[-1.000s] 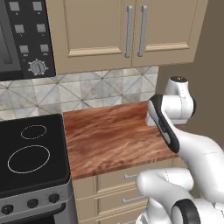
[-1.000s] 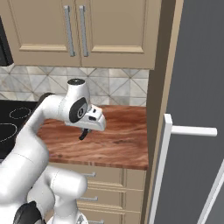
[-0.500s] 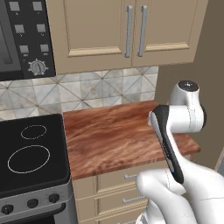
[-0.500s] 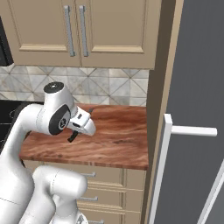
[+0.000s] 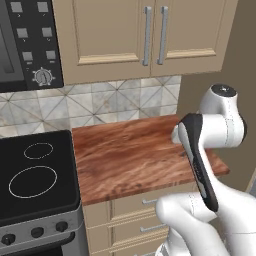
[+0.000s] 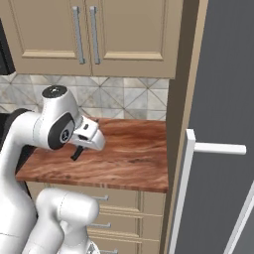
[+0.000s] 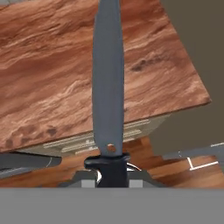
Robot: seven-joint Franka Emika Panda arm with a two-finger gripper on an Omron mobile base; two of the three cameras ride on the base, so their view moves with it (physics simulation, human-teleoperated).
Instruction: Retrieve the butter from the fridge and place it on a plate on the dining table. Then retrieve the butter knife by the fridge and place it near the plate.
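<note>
My gripper (image 7: 111, 169) is shut on the black handle of the butter knife (image 7: 108, 78). In the hand view its dark grey blade points straight ahead over the wood-topped counter (image 7: 48, 74). From the right base view the hand hangs above the counter's left part, with the knife's dark end (image 6: 77, 153) sticking out below it. The fridge (image 6: 225, 89) stands at the right, with a white bar handle (image 6: 218, 148). The butter, the plate and the dining table are out of view.
A black cooktop (image 5: 35, 175) adjoins the counter on the left, with a control panel (image 5: 30, 45) above it. Beige wall cabinets (image 5: 150, 35) hang over the counter and beige drawers (image 5: 135, 215) sit below it. A tall beige side panel (image 6: 184, 109) separates counter and fridge.
The arm has drawn back from the counter toward the base, carrying the knife with it. The gripper has stayed shut.
</note>
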